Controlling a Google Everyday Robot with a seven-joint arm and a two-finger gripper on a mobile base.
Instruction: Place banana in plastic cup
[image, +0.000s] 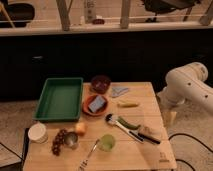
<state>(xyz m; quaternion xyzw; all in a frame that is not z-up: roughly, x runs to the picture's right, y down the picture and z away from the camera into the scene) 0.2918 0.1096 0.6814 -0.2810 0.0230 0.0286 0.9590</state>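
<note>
The banana (128, 104), a small pale-yellow curved piece, lies on the wooden table (150, 155) right of centre, next to the orange bowl (95, 104). A translucent green plastic cup (106, 142) stands upright near the table's front edge, below and left of the banana. My white arm (187, 85) reaches in from the right. The gripper (170, 116) hangs off the table's right edge, well right of the banana and touching nothing.
A green tray (60, 97) sits at the left and a dark red bowl (100, 83) at the back. A dark green elongated item (128, 123), a brush (120, 125), a fork (89, 154), an orange chunk (80, 128), grapes (59, 141), a metal cup (71, 140) and a white cup (37, 132) crowd the front.
</note>
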